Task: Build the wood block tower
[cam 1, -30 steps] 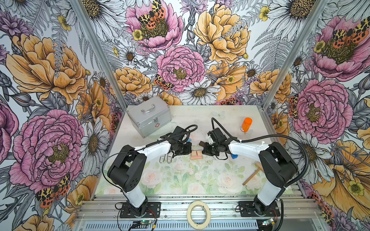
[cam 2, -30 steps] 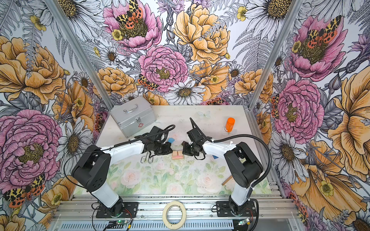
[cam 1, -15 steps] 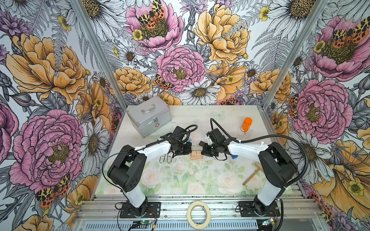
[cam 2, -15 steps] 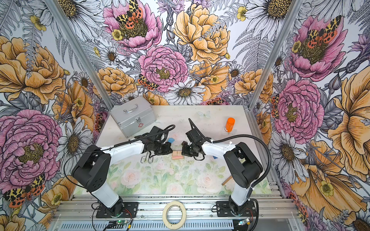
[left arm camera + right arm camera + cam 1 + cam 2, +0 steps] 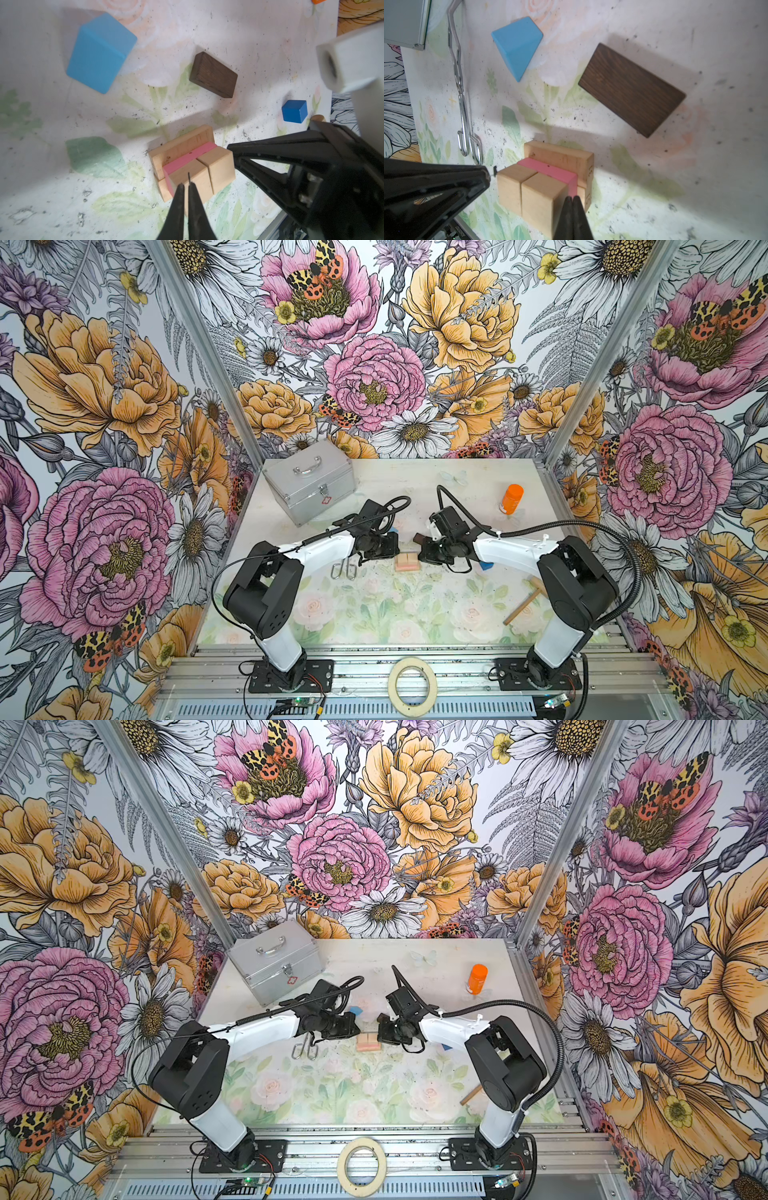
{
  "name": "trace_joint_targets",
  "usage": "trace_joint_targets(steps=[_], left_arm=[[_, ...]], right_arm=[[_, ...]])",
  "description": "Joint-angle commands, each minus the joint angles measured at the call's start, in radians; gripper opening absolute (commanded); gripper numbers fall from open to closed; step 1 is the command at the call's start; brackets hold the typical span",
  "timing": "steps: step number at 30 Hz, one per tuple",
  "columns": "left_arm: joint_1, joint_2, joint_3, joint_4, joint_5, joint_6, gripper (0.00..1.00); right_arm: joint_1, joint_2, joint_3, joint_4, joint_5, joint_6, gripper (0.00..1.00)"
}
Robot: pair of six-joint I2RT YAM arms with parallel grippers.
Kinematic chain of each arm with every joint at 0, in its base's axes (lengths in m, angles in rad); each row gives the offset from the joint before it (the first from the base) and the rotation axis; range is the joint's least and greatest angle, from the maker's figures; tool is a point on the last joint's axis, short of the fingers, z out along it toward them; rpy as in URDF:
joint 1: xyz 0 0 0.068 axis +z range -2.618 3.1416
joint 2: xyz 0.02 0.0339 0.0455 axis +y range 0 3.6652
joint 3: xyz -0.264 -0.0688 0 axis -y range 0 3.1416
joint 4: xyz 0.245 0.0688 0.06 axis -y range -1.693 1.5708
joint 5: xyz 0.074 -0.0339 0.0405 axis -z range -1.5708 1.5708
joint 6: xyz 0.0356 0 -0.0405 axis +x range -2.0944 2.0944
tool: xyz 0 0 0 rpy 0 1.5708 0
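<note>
The wood block tower point(image 5: 407, 562) point(image 5: 368, 1042) is a low stack mid-table: tan bars below, a pink bar point(image 5: 550, 169) over them, two tan cubes point(image 5: 218, 166) on top. My left gripper point(image 5: 186, 185) is shut and empty, its tips at the left side of the stack. Against the opposite side, at the pink bar's end, my right gripper point(image 5: 572, 197) is shut, holding nothing. Loose wood blocks lie behind: a dark brown bar point(image 5: 631, 89) point(image 5: 419, 538) and a light blue block point(image 5: 99, 54); a dark blue cube point(image 5: 294, 111) lies to the right.
A silver case point(image 5: 309, 487) stands at the back left and an orange bottle point(image 5: 512, 498) at the back right. Metal tongs point(image 5: 344, 570) lie under the left arm. A wooden stick point(image 5: 524, 605) lies front right, a tape roll point(image 5: 411, 686) on the front rail.
The right gripper has edged slightly left toward the stack. The blocks have not visibly moved, but the left gripper has risen slightly.
</note>
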Motion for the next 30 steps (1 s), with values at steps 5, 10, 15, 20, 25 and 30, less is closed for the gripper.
trace_joint_targets(steps=[5, 10, 15, 20, 25, 30], left_arm=[[0.018, -0.057, 0.007, 0.016, -0.019, -0.008, 0.09], [0.043, -0.086, -0.030, 0.013, -0.022, -0.024, 0.03], [0.046, -0.068, -0.052, 0.011, -0.003, -0.031, 0.00], [0.044, -0.052, -0.070, 0.010, 0.001, -0.041, 0.00], [0.042, -0.042, -0.065, 0.011, 0.004, -0.040, 0.00], [0.033, -0.010, -0.046, 0.010, 0.015, -0.038, 0.00]], right_arm=[[-0.013, -0.038, 0.000, 0.015, 0.024, 0.005, 0.00], [-0.016, -0.036, 0.002, 0.014, 0.024, 0.006, 0.00], [-0.016, -0.031, 0.010, 0.014, 0.022, 0.004, 0.00], [-0.016, -0.035, 0.014, 0.014, 0.021, 0.004, 0.00], [-0.016, -0.029, 0.019, 0.015, 0.019, 0.004, 0.00], [-0.013, -0.023, 0.020, 0.014, 0.019, 0.007, 0.00]])
